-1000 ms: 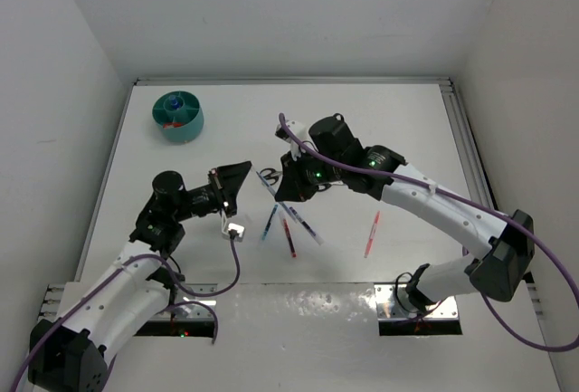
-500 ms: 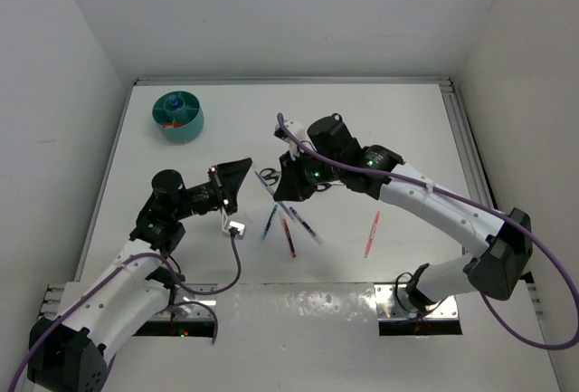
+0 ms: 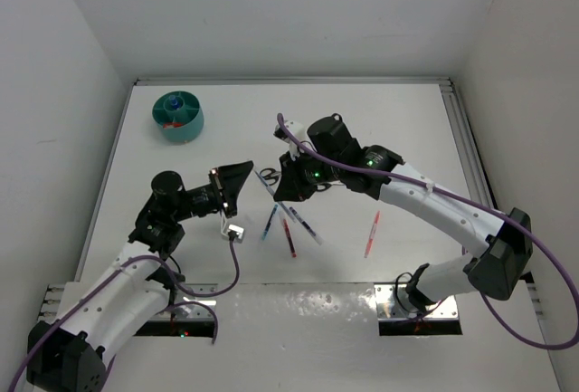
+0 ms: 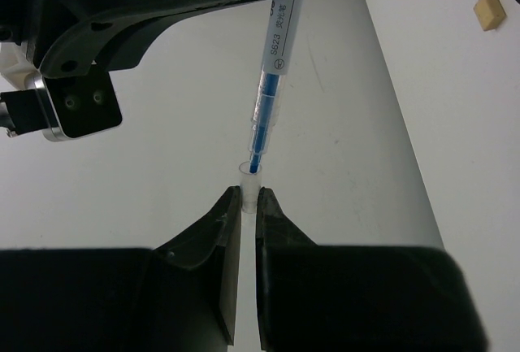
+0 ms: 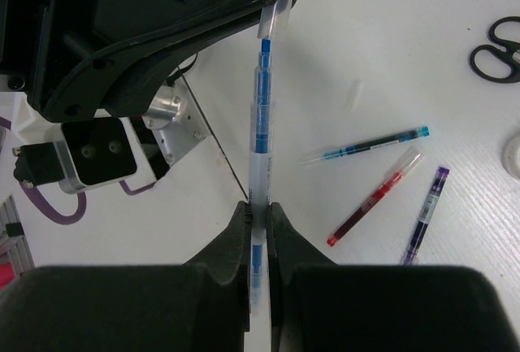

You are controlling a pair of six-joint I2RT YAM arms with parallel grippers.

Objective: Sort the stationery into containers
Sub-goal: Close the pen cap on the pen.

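clear pen point(image 4: 272, 84) with blue ink | held above mid-surface point(image 3: 407, 129), one end in each hand | left hand point(image 4: 249, 197) pinched narrow on its clear end | right hand point(image 5: 258, 206) clamped narrow on its barrel | teal organiser point(image 3: 177, 118) at 10 o'clock of the surface, well apart

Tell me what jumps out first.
The left pincer and right pincer are both shut on one clear plastic pen with blue ink, held in the air between them. Nearby lie a thin blue pen, a red pen and a purple pen; the round teal plastic organiser stands at the far left.
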